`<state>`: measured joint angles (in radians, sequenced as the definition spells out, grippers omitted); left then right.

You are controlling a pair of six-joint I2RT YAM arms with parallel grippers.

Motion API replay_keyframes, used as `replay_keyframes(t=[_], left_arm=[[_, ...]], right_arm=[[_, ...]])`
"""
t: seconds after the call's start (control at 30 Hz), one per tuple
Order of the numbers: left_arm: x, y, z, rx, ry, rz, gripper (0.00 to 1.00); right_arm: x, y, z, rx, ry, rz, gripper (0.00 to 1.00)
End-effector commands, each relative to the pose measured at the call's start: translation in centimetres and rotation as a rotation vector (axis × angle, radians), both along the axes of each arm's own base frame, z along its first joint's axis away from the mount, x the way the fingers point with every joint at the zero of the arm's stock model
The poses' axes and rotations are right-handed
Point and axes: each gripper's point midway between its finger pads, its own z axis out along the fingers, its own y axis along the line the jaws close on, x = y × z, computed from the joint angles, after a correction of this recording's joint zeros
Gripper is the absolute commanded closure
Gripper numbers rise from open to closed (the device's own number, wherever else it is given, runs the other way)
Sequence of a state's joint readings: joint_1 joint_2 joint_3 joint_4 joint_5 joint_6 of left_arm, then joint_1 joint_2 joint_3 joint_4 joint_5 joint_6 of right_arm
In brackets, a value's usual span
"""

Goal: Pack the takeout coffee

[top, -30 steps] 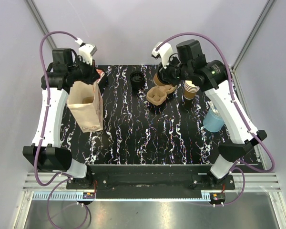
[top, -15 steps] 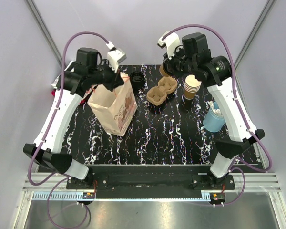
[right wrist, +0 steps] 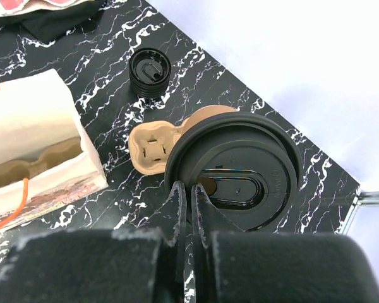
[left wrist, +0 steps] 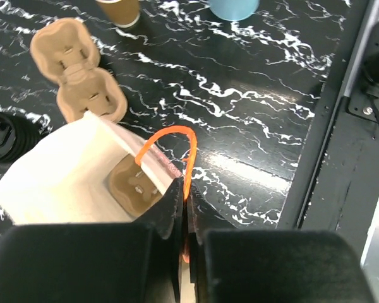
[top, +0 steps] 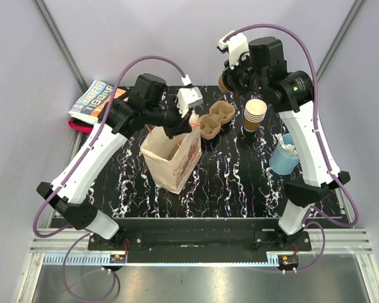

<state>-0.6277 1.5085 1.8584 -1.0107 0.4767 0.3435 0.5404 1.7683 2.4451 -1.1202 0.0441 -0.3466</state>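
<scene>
The right gripper (right wrist: 191,192) is pinched shut on the near rim of the coffee (right wrist: 265,142), which hangs just beyond its fingertips. It looks light but crushable, and the lid (right wrist: 230,186) could pop off; a hold round the cup wall seems safer. The left gripper (left wrist: 184,205) is clamped on the orange handle (left wrist: 191,148) of the bag (left wrist: 63,180). Since a second ago the bag has swung from far left to the middle, and the coffee has risen

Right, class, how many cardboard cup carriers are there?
2. One cup carrier lies on the table beside the paper bag; the other sits inside it. More may be hidden.
</scene>
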Motion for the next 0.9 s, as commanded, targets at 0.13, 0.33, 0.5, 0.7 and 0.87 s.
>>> replay_keyframes(t=[0.13,0.33,0.5,0.7,0.87], left_arm=[[-2.0,-0.9,1.8,-0.029,-0.043,-0.082,0.35],[-1.3,0.4,7.0,-0.080,-0.177,-0.003,0.05],[0.1,3.3,12.5,-0.166,-0.291,0.103,0.01],[3.5,7.5,12.1,-0.195,-0.256,0.257,0.01],[6.3,10.5,9.2,-0.196,-0.214,0.357,0.01]], right_arm=[[-1.2,0.1,1.6,0.058,0.001,0.019,1.00],[-2.7,1.6,2.1,0.099,0.028,0.119,1.00],[-4.5,4.1,2.0,0.114,0.057,0.239,1.00],[-6.2,7.6,1.4,0.089,0.062,0.345,1.00],[-7.8,10.3,0.7,0.077,0.077,0.429,1.00]])
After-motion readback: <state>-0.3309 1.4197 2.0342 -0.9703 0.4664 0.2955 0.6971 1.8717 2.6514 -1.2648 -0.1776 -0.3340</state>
